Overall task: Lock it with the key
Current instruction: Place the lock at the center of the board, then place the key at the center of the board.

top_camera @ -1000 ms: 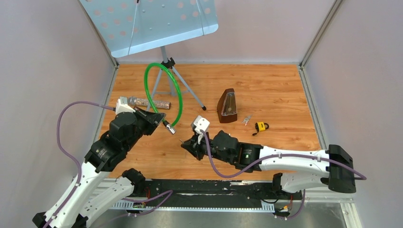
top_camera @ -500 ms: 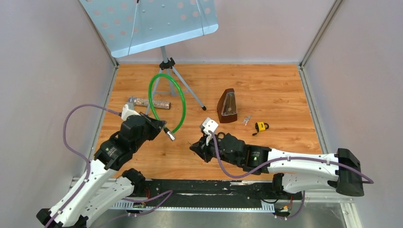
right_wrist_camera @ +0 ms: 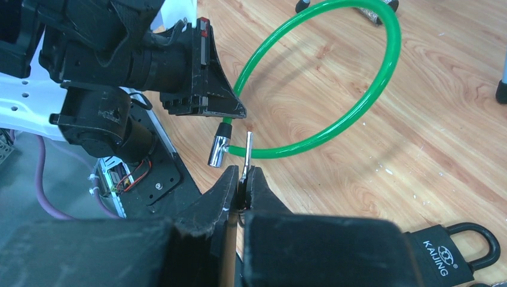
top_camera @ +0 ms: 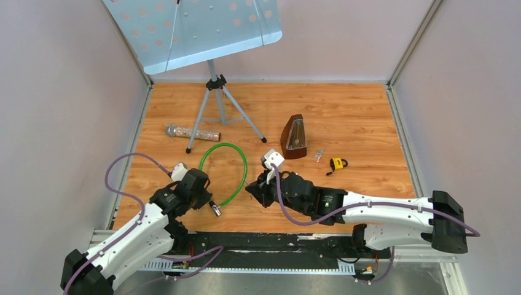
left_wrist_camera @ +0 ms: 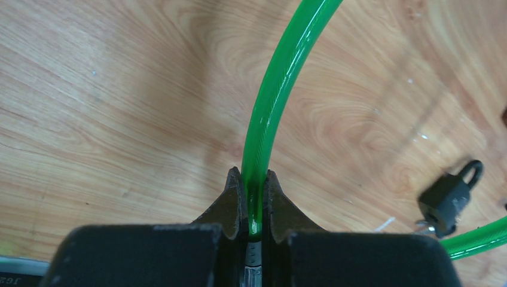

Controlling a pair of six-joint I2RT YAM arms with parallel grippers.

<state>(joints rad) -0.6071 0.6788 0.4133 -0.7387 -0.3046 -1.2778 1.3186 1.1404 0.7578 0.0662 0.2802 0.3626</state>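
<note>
Presently the key [right_wrist_camera: 246,152] stands upright in my right gripper [right_wrist_camera: 242,173], whose fingers are pinched tight on its lower end, so that only the thin blade shows above them. Its tip is still well short of the metal end [right_wrist_camera: 219,149] of the green cable lock [right_wrist_camera: 382,78], though in the wrist view the two look close together.

My left gripper [left_wrist_camera: 254,179] is clamped hard on the cable just above that metal end, with the green tube rising out from between the fingers and curving away in a wide loop. From above, the loop [top_camera: 222,145] lies low over the near left part of the table, between my two arms.

A black padlock [right_wrist_camera: 445,254] lies flat on the boards close under my right wrist, shackle pointing away.

Farther out on the right are a small yellow tape measure and a few loose keys [top_camera: 318,155], near each other but not touching. A brown metronome [top_camera: 294,137] stands upright beside them. At the back left a music stand [top_camera: 215,104] spreads its tripod legs, with a microphone [top_camera: 190,131] lying beside one foot.

The table [top_camera: 368,110] is warm orange wood grain, faintly scuffed and catching glare. Plain grey walls [top_camera: 467,92] close it in on three sides.
</note>
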